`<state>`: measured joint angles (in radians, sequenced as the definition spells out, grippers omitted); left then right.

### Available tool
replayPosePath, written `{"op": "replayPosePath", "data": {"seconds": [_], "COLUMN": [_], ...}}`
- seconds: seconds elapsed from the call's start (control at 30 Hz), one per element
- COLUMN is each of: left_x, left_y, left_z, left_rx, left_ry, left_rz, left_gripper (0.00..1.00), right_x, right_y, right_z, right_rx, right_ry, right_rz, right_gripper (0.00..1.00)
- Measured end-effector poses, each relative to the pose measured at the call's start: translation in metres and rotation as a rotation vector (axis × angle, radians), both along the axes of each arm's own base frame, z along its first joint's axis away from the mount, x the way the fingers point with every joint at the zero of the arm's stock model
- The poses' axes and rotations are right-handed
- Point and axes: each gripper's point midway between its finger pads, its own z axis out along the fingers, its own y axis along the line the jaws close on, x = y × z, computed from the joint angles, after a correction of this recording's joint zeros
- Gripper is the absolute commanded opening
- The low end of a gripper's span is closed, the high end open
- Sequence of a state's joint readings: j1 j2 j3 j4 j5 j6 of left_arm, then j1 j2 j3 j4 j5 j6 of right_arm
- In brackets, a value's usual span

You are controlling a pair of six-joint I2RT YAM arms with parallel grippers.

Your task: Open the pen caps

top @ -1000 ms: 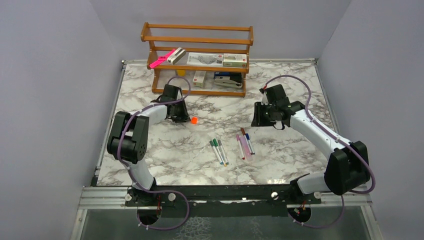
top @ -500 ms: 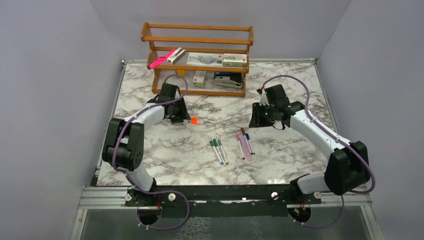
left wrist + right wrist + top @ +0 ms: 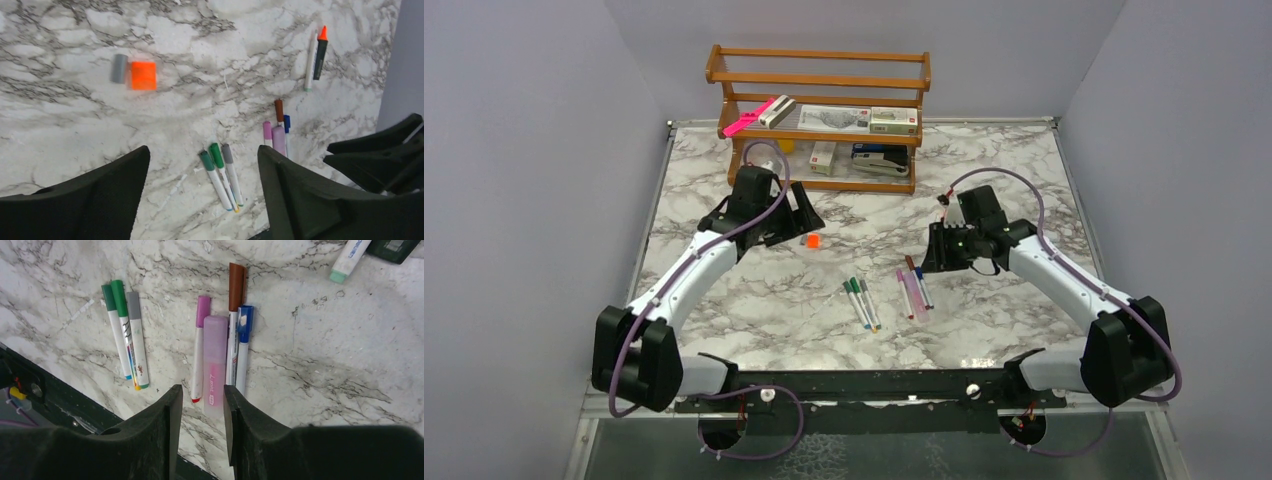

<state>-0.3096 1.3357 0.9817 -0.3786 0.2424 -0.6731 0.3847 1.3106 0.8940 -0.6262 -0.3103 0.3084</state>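
An orange pen cap (image 3: 143, 75) lies loose on the marble, a short grey piece (image 3: 119, 68) beside it. My left gripper (image 3: 202, 152) hangs open and empty above the table, just behind that cap (image 3: 812, 241). Three white markers with green, green and grey caps (image 3: 220, 160) lie side by side. To their right is a second group (image 3: 216, 340): a pink-capped marker, a lilac highlighter, and brown- and blue-capped markers. My right gripper (image 3: 202, 390) hovers over the near ends of this group, jaws a little apart with nothing between them. A black highlighter (image 3: 320, 50) shows a bare orange tip.
A wooden shelf (image 3: 819, 135) at the back holds small boxes and a long bright-pink item (image 3: 746, 120). A white marker (image 3: 310, 60) lies next to the black highlighter. The table's black front rail (image 3: 55, 400) runs some way in front of the markers' near ends.
My left gripper has opened wide and drawn up and back from the orange cap, which stays on the table. The right gripper has shifted slightly forward towards the markers.
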Motion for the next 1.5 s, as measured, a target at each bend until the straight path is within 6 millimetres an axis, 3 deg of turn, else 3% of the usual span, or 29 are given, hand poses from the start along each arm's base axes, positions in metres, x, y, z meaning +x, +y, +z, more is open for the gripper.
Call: {"op": "replayPosePath", "data": {"seconds": [0.07,0.33,0.6,0.8,1.0,1.17,1.5], "left_x": [-0.013,-0.052,-0.066,-0.081,-0.098,-0.108,-0.123], "left_y": [-0.008,-0.041,-0.057,-0.052,-0.043,-0.037,-0.033], "left_z": [0.006,0.02,0.02,0.028,0.025,0.022,0.013], "left_rx": [-0.021,-0.079,-0.084,-0.106,-0.126,-0.126,-0.125], "left_ry": [-0.003,-0.012,-0.004,-0.037,-0.048,-0.055,-0.032], "left_rz": [-0.013,-0.093,-0.151,-0.16,-0.148,-0.154,-0.184], "left_gripper": [0.99,0.99,0.99,0.99,0.99,0.99,0.99], "right_x": [-0.005,-0.017,-0.037,-0.055,-0.066,-0.061,-0.044], "right_y": [0.001,0.017,0.045,0.065,0.071,0.081,0.116], "right_z": [-0.005,-0.009,-0.011,-0.022,-0.053,-0.063,-0.059], "right_rx": [0.006,0.029,0.035,-0.004,-0.106,-0.17,-0.228], "right_ry": [0.017,0.02,0.019,0.039,0.106,0.114,0.068], "right_rz": [0.009,0.074,0.183,0.234,0.235,0.224,0.228], "right_gripper": [0.36,0.36,0.36,0.36,0.36,0.36,0.36]}}
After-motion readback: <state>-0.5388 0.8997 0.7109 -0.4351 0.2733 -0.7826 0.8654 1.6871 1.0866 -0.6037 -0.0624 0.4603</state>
